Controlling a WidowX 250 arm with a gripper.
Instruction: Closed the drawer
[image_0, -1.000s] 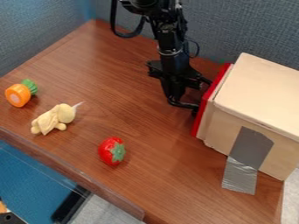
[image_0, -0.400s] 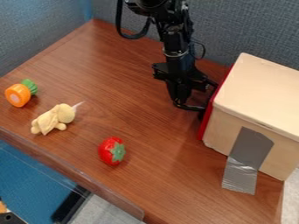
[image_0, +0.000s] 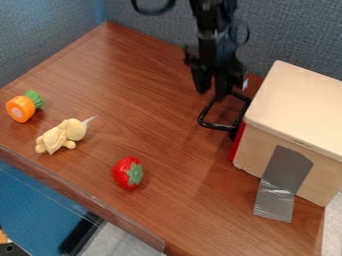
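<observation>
Where a pale strip of its side showed a second ago, the drawer (image_0: 237, 143) now has its red front up against the box (image_0: 297, 107), on the right of the table (image_0: 167, 200), so we judge it shut. Its black handle (image_0: 218, 126) sticks out. The gripper (image_0: 215, 94) has risen from low by that handle to its far end; whether they touch, we cannot tell, nor how wide the jaws stand. The push looks done, and we would want the gripper lifted clear without snagging the handle and drawing the drawer out again.
</observation>
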